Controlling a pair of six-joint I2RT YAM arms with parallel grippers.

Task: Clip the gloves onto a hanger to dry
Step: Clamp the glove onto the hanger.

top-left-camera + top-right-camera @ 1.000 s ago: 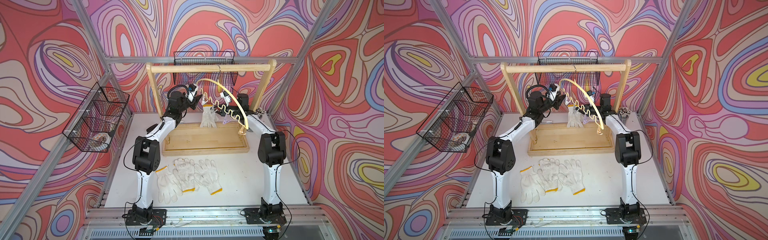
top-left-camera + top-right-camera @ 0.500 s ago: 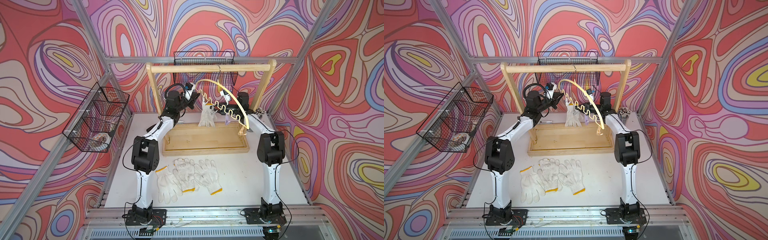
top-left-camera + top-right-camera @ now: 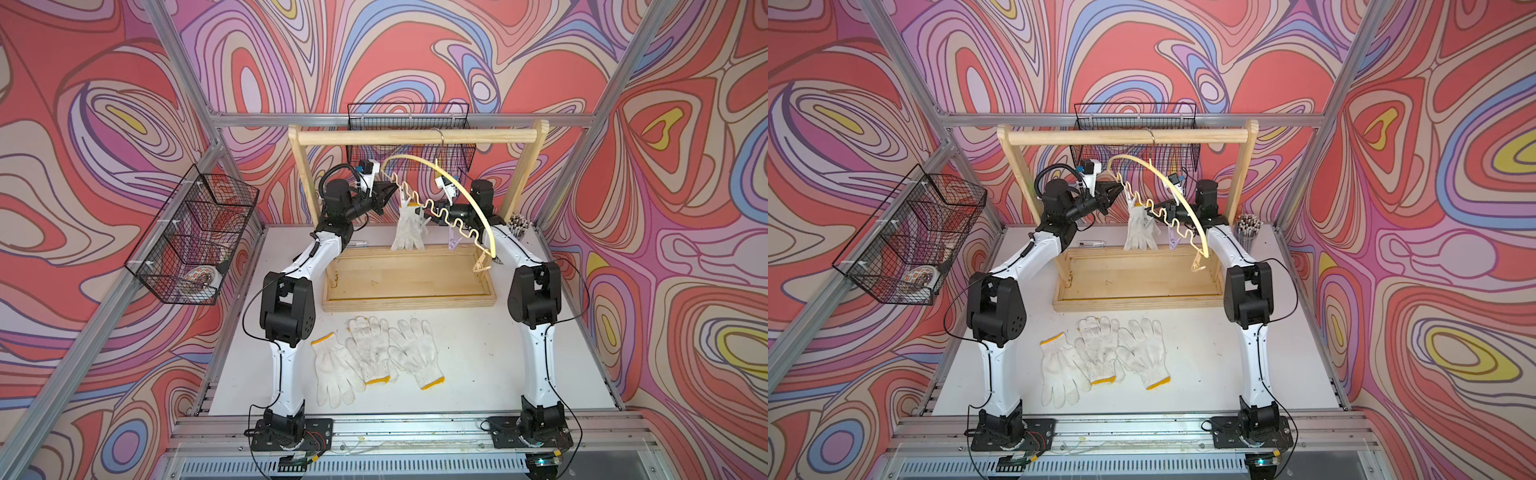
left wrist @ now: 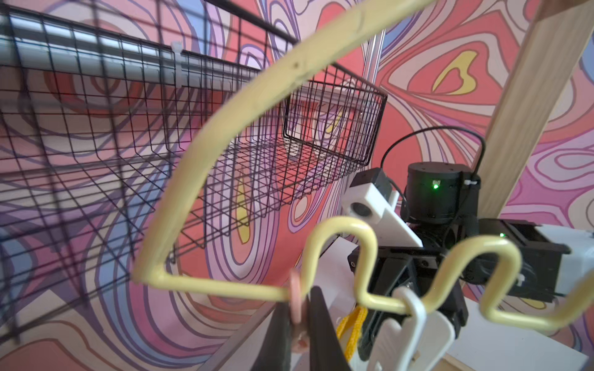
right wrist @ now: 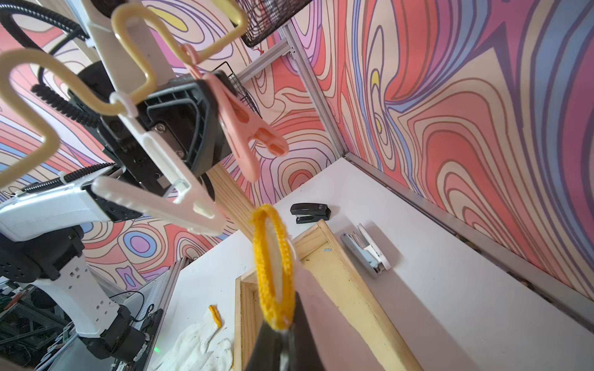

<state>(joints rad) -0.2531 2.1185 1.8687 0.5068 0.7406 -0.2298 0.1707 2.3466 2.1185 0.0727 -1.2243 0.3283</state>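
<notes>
The pale yellow hanger (image 3: 457, 183) (image 3: 1167, 183) hangs by its hook from the wooden rail. One white glove (image 3: 409, 230) (image 3: 1140, 230) dangles below its wavy bar. My right gripper (image 5: 283, 324) (image 3: 424, 214) is shut on that glove's yellow cuff (image 5: 258, 257). My left gripper (image 4: 299, 297) (image 3: 395, 189) is shut on a pink clip (image 4: 294, 282) (image 5: 244, 128) near the hanger's left end. A white clip (image 5: 167, 192) (image 4: 414, 321) hangs beside the cuff, apart from it. Three more gloves (image 3: 374, 357) (image 3: 1100, 353) lie flat on the table in front.
The wooden rail frame (image 3: 415, 136) stands on a shallow wooden tray base (image 3: 407, 286). Black wire baskets hang on the left wall (image 3: 195, 237) and behind the rail (image 3: 409, 137). One stapler lies behind the tray, and a black one off its left end. A cup of pencils (image 3: 517, 222) stands back right.
My left gripper has risen a little toward the hanger's left end and closed on the pink clip. The right gripper still holds the glove's cuff.
</notes>
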